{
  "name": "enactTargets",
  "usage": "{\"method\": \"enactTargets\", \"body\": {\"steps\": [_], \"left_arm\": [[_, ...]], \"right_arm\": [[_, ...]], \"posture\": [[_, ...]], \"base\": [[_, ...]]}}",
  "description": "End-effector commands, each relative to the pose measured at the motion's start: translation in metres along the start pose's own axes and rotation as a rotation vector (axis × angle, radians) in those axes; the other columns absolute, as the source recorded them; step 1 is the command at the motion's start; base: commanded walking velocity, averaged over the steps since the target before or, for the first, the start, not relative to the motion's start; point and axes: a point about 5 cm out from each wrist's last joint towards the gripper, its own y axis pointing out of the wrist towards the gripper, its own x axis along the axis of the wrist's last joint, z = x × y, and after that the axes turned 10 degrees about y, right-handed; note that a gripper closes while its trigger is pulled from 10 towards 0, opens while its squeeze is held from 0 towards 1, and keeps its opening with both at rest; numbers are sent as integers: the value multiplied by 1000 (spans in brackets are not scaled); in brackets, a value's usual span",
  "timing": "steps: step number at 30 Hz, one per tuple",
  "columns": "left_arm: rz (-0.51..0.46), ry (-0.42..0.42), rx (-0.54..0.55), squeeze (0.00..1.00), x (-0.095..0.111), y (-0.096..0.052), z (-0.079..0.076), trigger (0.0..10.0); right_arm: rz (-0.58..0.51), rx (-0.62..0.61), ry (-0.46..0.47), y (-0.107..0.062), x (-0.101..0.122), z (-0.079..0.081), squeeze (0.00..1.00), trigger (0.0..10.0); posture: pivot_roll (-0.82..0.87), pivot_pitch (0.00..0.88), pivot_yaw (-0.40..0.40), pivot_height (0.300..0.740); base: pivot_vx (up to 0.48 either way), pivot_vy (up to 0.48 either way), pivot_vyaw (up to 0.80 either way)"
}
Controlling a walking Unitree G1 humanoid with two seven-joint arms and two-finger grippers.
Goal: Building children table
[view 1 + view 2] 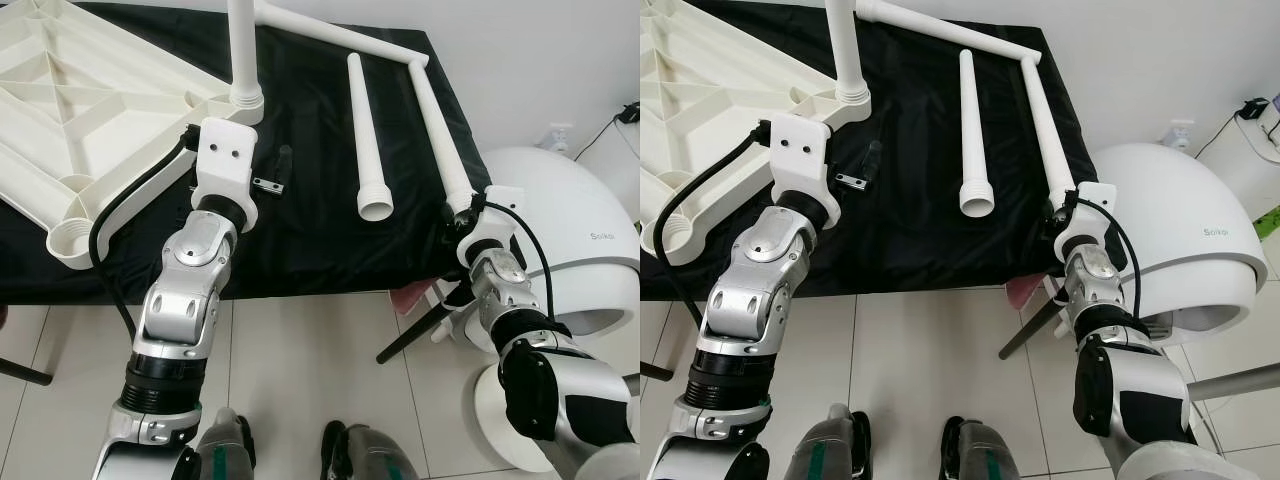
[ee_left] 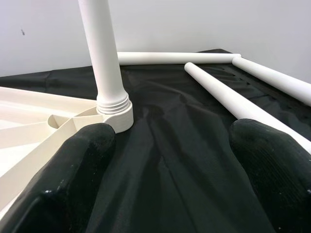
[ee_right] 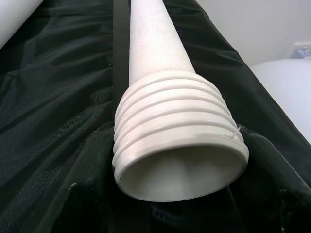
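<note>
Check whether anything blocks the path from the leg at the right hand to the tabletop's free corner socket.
Another loose leg lies on the black cloth between the right hand's leg and the tabletop, and the left hand hovers there too. The near corner socket is open.

The tabletop (image 1: 60,110) lay upside down on the black cloth (image 1: 320,230) at ten o'clock, one leg (image 1: 243,50) standing upright in its right corner socket. At twelve o'clock a second leg (image 1: 330,33) lay crosswise along the far edge. A third leg (image 1: 363,130) lay at one o'clock, pointing away, with a fourth leg (image 1: 440,140) just beside it toward two o'clock, its threaded end at the cloth's near right corner. A domed object (image 1: 570,240) sat on the floor at three o'clock.
</note>
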Motion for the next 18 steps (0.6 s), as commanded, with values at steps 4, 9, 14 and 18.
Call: {"method": "enactTargets", "body": {"steps": [4, 9, 14, 18], "left_arm": [[1, 6, 9, 0, 2, 0, -2, 10000], [-6, 4, 6, 0, 3, 0, -1, 10000], [-7, -1, -7, 0, 3, 0, -1, 10000], [-19, 19, -28, 0, 3, 0, -1, 10000]], "right_arm": [[-18, -29, 9, 0, 3, -5, 0, 0], [-55, -10, 20, 0, 7, -3, 0, 10000], [-137, 33, 60, 1, 18, 2, 0, 10000], [-211, 80, 84, 2, 31, 8, 0, 10000]], "posture": [[67, 148, -89, 740], [68, 148, -90, 740], [67, 149, -90, 740], [67, 143, -93, 740]], "base": [[0, 0, 0], [0, 0, 0], [0, 0, 0], [0, 0, 0]]}}
